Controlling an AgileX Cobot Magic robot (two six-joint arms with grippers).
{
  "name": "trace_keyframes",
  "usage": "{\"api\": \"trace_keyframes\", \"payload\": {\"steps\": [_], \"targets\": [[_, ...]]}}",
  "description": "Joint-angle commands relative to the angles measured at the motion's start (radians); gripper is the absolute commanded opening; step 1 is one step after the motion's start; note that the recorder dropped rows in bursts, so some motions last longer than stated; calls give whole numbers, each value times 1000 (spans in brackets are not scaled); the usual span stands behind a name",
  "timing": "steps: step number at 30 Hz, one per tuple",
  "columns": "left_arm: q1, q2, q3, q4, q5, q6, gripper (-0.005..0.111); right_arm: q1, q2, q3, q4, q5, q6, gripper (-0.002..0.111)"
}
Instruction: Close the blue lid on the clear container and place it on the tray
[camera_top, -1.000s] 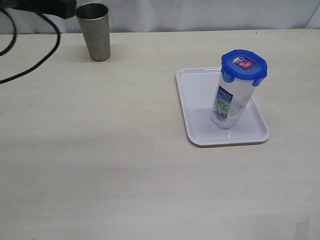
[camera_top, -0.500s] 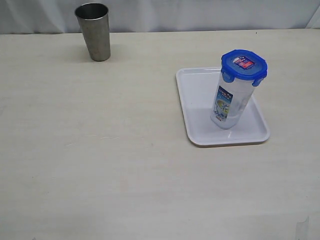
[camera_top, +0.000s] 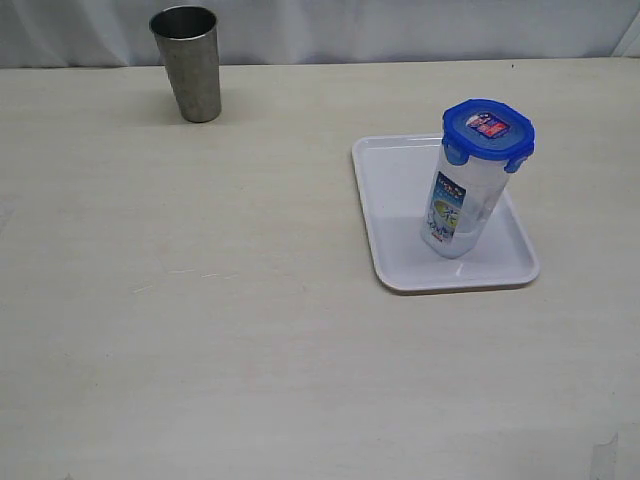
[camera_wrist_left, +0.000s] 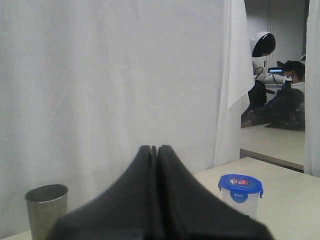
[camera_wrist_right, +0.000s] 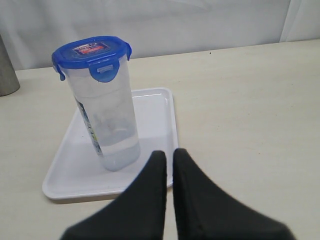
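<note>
Beyond right gripper (camera_wrist_right: 170, 152) — container (camera_wrist_right: 109, 122), apparently apart.

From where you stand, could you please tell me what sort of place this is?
Probably a robotics lab or test room. A pale table is screened by a white curtain, and past its edge someone sits at a lit screen beside what looks like a white robot.

You see the blue lid (camera_top: 488, 127), translucent glossy plastic; the clear container (camera_top: 478, 195), smooth transparent plastic with a printed label (camera_top: 447, 208); the tray (camera_top: 395, 215), smooth white plastic, faintly shiny; the cup (camera_top: 190, 70), dull brushed metal; the table (camera_top: 200, 300), matt pale wood grain; the curtain (camera_wrist_left: 100, 75), white cloth.
</note>
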Motion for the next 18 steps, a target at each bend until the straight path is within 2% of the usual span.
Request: {"api": "trace_keyframes", "payload": {"steps": [1,18], "targets": [[1,-71,51,-10,65,-12,0,0,-5,2,4,0,3,5],[1,-95,65,-3,15,-45,0,0,-5,2,4,0,3,5]]}}
